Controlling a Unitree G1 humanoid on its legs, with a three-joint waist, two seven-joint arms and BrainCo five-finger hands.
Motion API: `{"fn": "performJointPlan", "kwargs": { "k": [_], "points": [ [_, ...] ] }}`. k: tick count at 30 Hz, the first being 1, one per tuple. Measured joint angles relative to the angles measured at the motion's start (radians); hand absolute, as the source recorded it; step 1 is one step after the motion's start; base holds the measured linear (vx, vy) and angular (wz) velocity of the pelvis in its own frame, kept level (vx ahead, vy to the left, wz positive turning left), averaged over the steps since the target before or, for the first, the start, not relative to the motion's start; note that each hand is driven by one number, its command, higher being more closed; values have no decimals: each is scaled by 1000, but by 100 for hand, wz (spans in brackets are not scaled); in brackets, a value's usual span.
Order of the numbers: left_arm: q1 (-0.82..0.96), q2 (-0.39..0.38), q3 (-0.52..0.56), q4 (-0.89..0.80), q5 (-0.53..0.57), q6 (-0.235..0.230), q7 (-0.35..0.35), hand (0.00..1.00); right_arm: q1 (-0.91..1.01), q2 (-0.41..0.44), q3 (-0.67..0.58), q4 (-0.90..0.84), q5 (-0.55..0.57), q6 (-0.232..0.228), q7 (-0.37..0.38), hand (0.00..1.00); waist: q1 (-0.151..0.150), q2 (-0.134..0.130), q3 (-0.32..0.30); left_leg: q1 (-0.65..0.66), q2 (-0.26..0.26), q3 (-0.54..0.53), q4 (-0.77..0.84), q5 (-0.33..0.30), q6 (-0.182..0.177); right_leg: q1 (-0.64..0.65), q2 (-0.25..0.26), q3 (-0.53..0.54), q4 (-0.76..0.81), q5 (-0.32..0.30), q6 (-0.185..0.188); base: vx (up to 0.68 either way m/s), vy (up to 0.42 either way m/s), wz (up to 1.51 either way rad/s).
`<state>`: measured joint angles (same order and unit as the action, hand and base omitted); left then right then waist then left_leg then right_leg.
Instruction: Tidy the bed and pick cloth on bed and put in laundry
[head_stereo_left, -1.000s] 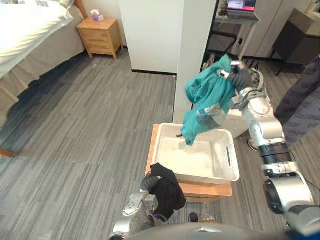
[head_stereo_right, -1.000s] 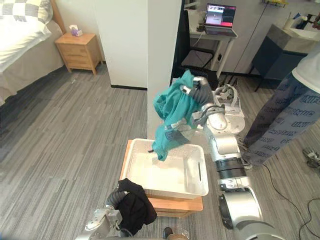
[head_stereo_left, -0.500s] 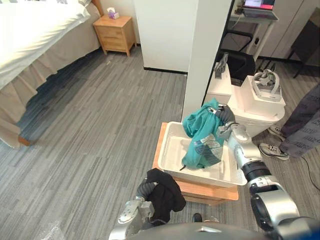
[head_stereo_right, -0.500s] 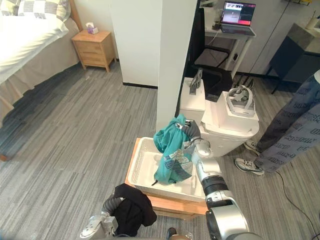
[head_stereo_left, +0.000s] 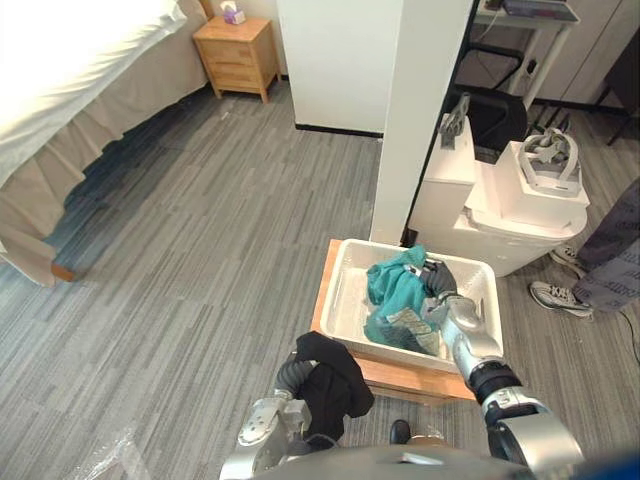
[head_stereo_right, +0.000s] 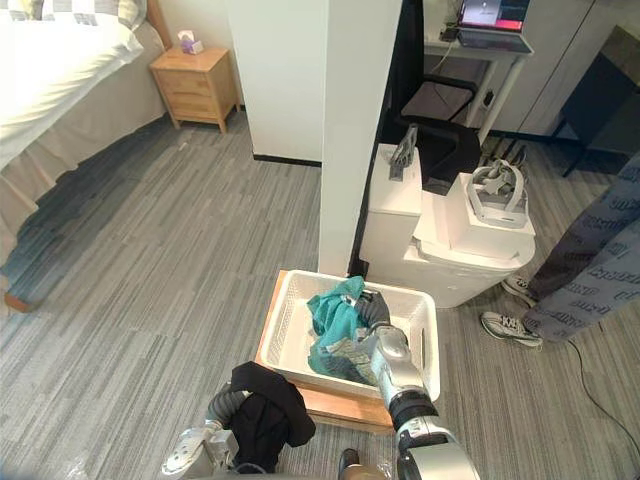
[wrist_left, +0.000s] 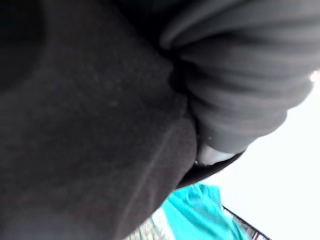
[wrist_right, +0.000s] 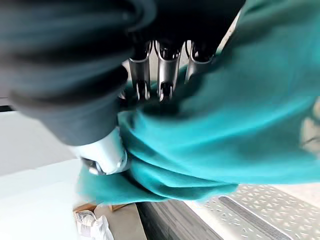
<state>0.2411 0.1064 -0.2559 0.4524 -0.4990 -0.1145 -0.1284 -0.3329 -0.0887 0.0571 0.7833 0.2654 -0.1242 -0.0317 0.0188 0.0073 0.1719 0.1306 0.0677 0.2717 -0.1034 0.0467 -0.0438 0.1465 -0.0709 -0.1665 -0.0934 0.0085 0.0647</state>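
Note:
A teal cloth (head_stereo_left: 396, 297) lies bunched inside the white laundry basket (head_stereo_left: 345, 300), which stands on a low wooden stand (head_stereo_left: 400, 378). My right hand (head_stereo_left: 443, 286) is down in the basket against the cloth's right side; the right wrist view shows it pressed into the teal cloth (wrist_right: 240, 115). A black cloth (head_stereo_left: 332, 385) hangs bunched over my left hand (head_stereo_left: 291, 373) just in front of the basket's near left corner. In the left wrist view the black cloth (wrist_left: 85, 125) lies right against the hand's cover.
A white pillar (head_stereo_left: 422, 100) rises just behind the basket. White boxes with a headset (head_stereo_left: 520, 195) stand to its right. A person's leg and shoe (head_stereo_left: 560, 297) are at the far right. The bed (head_stereo_left: 60, 100) and a nightstand (head_stereo_left: 238, 55) are far left.
My right hand has come down with the teal cloth, from high above the basket into it. The view has shifted. The left hand with the black cloth has stayed put.

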Motion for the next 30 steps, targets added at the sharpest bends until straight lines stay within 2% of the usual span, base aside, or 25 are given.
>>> {"fn": "performJointPlan", "kwargs": {
  "k": [3,9,15,21,26,30],
  "points": [
    [5,0,0,0,0,-19,-5,100,10,0,9,0,-16,-27,-14,0,2,0,0,9,1,6,0,-3,-4,6,0,1,0,-4,-1,0,0,0],
    [8,0,5,0,0,-66,8,100,26,-1,16,-1,-73,-44,-35,0,1,-1,0,9,1,16,0,-5,-5,7,0,6,0,-4,-2,22,5,-3],
    [2,-4,88,-117,-6,-84,86,100,47,-11,11,-29,-133,-45,-81,0,0,-6,-4,11,2,21,0,-5,-6,10,1,10,0,2,-8,6,1,0],
    [-43,-3,240,-330,-61,-110,163,100,116,-19,-62,-61,-174,0,-154,0,-5,-15,-12,22,2,27,0,-5,-6,18,0,18,0,6,-6,1,4,-2],
    [-81,-4,301,-502,-60,-115,195,100,162,-62,-159,-62,-176,44,-190,0,-7,-10,-29,22,4,54,0,-7,-3,2,4,50,0,17,-13,-24,10,-16],
    [-156,-3,328,-595,-57,-125,244,100,222,-115,-232,-57,-201,96,-207,0,-28,-11,-39,22,5,78,0,-7,-3,-9,6,76,-1,28,-15,-14,16,-20]
  ]
}}
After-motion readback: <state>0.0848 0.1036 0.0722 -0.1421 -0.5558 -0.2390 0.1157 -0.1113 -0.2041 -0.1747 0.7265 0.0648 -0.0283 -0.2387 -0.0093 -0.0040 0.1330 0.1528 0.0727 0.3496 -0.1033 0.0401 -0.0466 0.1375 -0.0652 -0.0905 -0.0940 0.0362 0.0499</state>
